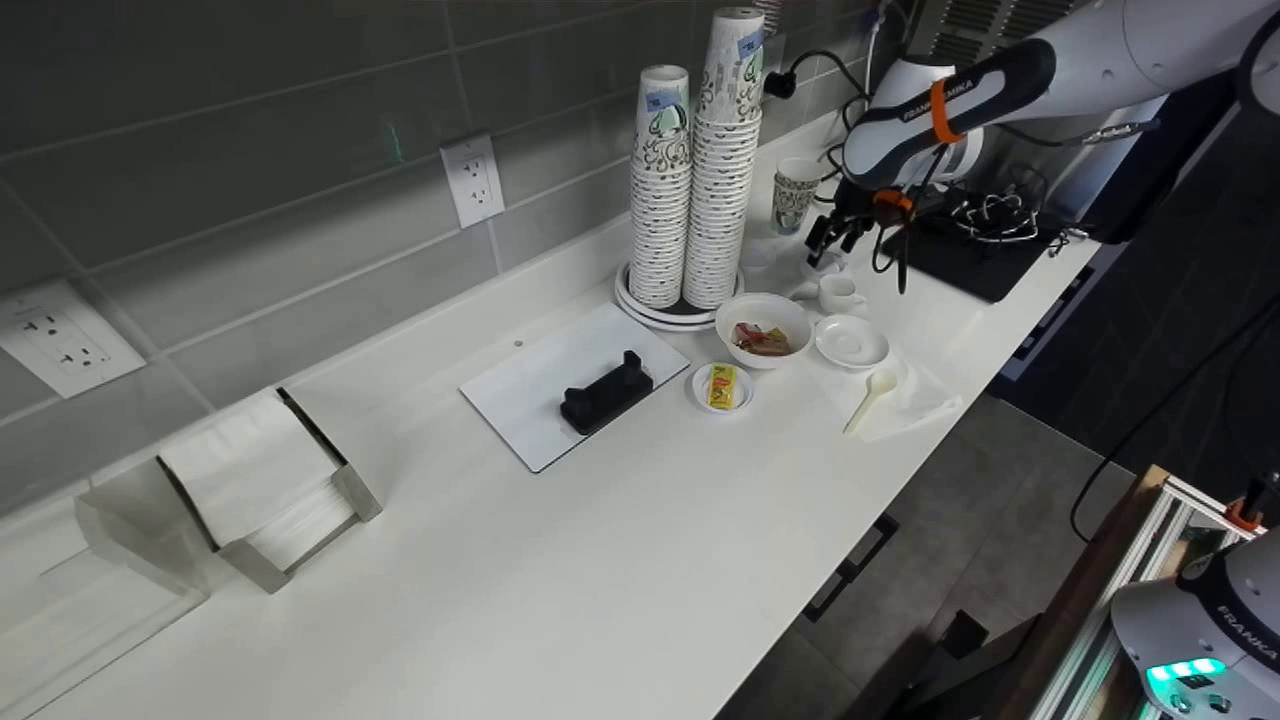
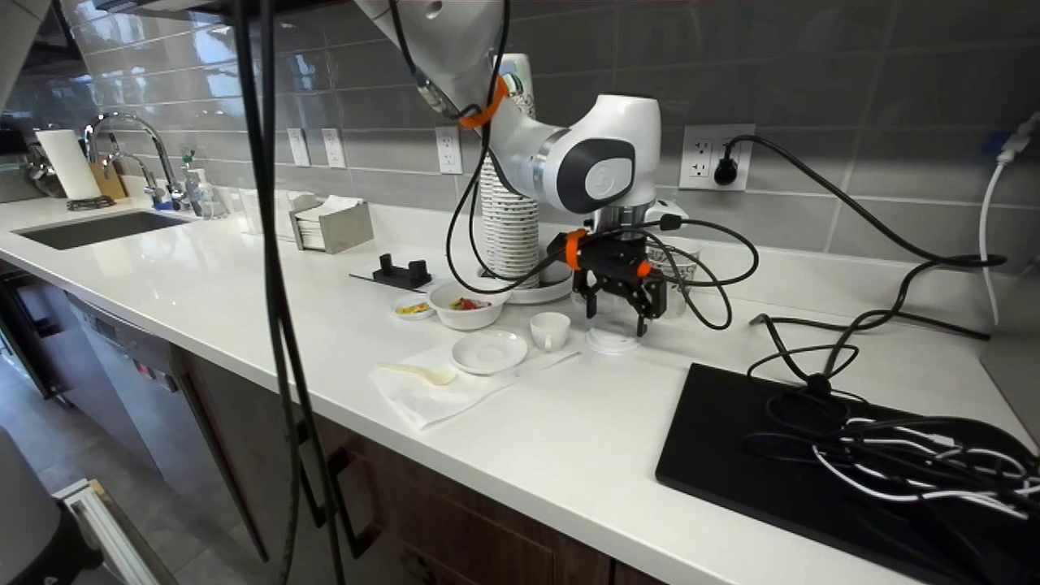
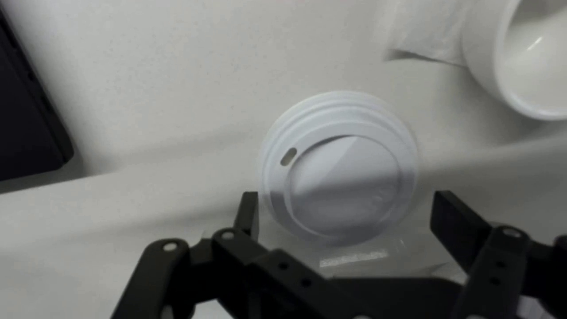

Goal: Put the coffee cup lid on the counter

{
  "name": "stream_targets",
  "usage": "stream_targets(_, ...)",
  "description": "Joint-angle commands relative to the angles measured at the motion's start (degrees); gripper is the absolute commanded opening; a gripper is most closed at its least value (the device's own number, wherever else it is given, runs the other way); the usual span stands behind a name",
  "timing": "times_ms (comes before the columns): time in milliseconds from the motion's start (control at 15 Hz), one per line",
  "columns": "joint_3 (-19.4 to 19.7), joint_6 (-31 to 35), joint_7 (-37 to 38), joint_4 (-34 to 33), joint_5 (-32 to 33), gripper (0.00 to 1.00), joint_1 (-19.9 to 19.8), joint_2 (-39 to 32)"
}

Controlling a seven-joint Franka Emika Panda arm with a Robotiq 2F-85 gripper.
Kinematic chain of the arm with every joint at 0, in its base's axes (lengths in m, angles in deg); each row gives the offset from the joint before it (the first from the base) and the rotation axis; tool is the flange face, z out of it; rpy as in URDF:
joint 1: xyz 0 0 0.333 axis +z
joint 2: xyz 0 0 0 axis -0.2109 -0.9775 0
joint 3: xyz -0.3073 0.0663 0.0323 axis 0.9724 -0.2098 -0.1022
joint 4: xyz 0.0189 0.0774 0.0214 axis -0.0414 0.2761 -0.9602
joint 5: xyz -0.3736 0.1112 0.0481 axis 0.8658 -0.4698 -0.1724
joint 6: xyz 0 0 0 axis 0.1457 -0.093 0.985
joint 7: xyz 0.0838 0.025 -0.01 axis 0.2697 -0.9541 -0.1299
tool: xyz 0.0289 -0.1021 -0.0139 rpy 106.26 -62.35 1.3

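The coffee cup lid (image 3: 341, 168) is round and white with a small oval slot. It lies flat, slot side up, on the white counter (image 3: 168, 106). The lid also shows in an exterior view (image 2: 613, 341), below the gripper, and is partly hidden by it in an exterior view (image 1: 828, 264). My gripper (image 3: 345, 208) is open and empty. In the wrist view its fingers are on either side of the lid's near half, the left one close to the rim. In an exterior view the fingertips (image 2: 616, 321) are just above or at the lid; contact cannot be told.
A white mug (image 2: 550, 331) stands beside the lid, with a saucer (image 2: 489, 352) and a bowl of packets (image 2: 455, 315) beyond. Tall paper cup stacks (image 1: 660, 200) stand near the wall. A black mat (image 2: 691, 463) holds tangled cables. Something clear (image 3: 354, 259) lies close to the lid.
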Motion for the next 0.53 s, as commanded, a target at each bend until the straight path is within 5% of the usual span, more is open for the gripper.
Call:
stream_targets(0,-2.03,-4.64,-0.53,-0.53,-0.6,1.0,-1.34,2.33)
stream_targets(467,0.46,-21.15,-4.68,8.85,13.55,1.0,3.53,20.42)
